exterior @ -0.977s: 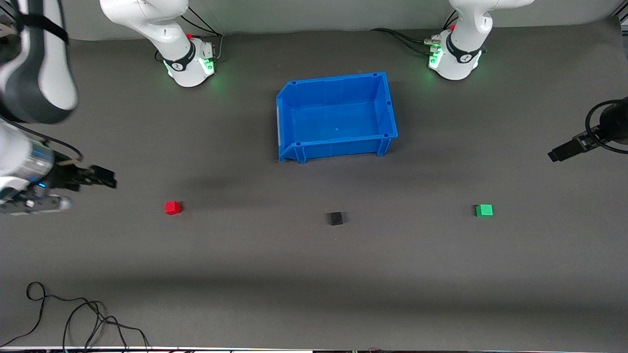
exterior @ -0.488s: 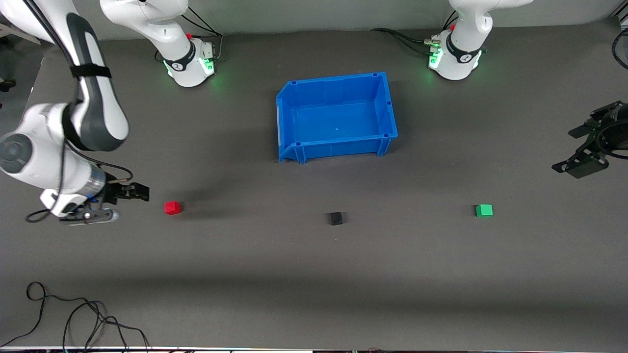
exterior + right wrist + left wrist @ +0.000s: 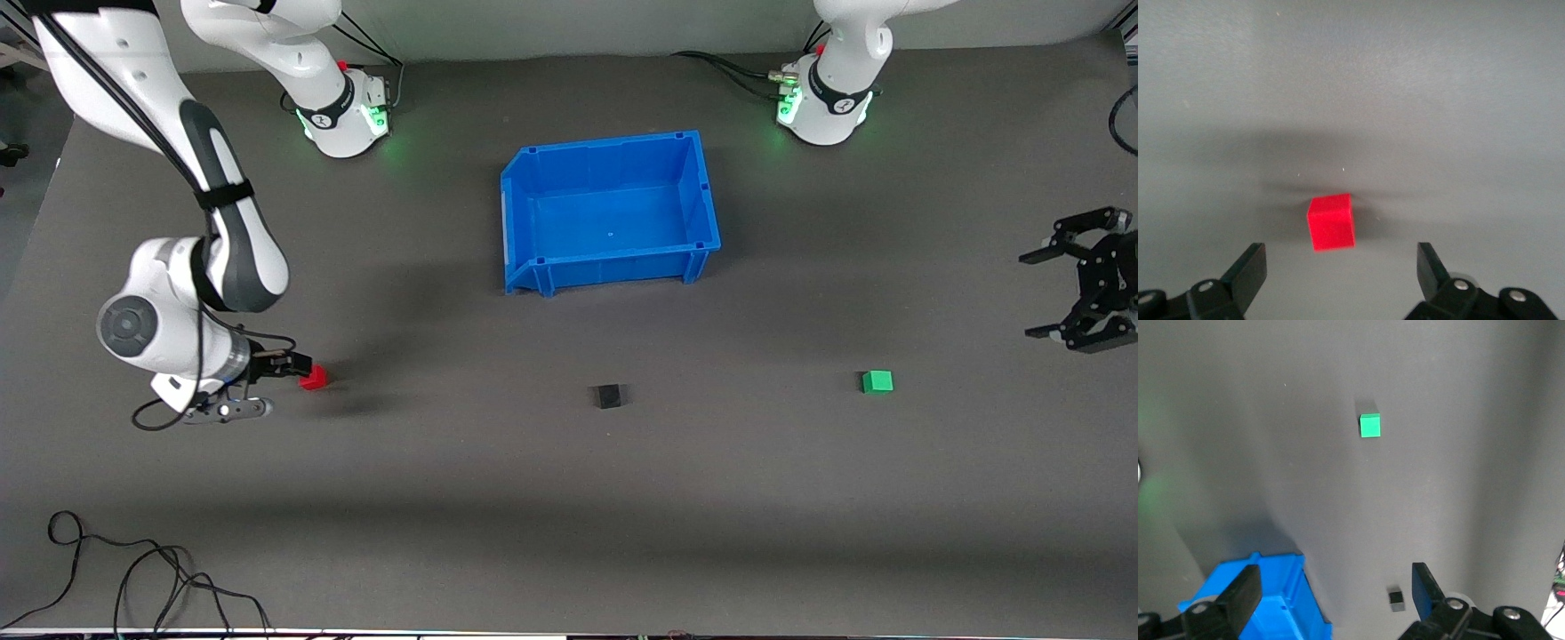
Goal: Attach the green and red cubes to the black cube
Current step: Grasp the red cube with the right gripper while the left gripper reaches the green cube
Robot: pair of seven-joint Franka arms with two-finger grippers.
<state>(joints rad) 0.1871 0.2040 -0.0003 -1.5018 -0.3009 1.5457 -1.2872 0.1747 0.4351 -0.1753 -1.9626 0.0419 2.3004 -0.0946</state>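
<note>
Front view high, faces robot bases. Wrist views look down: right close on red cube (image 3: 1332, 223), left higher.

blue bin (image 3: 524, 200), cables (image 3: 133, 578), grey mat (image 3: 569, 498)

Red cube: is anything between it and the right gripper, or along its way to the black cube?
Nothing visible. The right gripper is open just short of the red cube, and only bare mat lies between it and the black cube.
</note>
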